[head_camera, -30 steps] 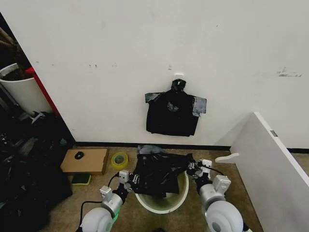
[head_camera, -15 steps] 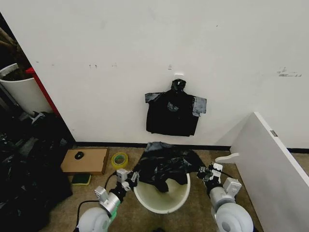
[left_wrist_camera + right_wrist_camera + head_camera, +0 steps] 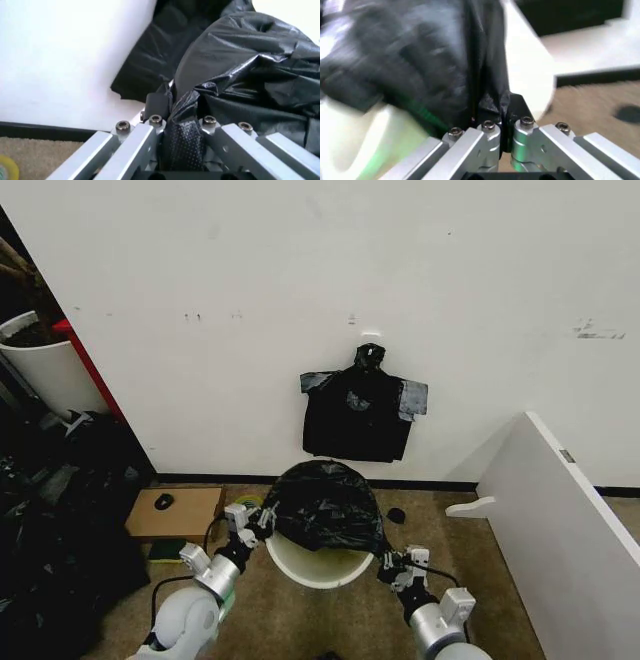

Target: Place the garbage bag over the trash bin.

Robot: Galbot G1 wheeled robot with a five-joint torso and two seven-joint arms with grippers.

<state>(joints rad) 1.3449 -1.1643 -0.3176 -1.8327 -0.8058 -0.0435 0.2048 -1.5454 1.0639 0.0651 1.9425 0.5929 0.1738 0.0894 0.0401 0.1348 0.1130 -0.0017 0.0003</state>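
left gripper [image 3: 252, 522] and right gripper [image 3: 398, 561], jaws each clamped on the garbage bag [image 3: 325, 505] hem, hold it domed over the trash bin [image 3: 312, 564], near rim uncovered.

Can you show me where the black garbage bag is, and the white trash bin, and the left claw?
garbage bag [image 3: 325, 505], head view, its puffed top.
trash bin [image 3: 312, 564], head view, its near rim.
left claw [image 3: 255, 523], head view, its tips pinching the bag's edge.

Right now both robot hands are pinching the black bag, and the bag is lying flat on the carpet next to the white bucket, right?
Not quite. Both the left gripper and right gripper do pinch the garbage bag, but it isn't flat on the carpet. The head view shows it puffed up over the trash bin, covering the far part of its opening.
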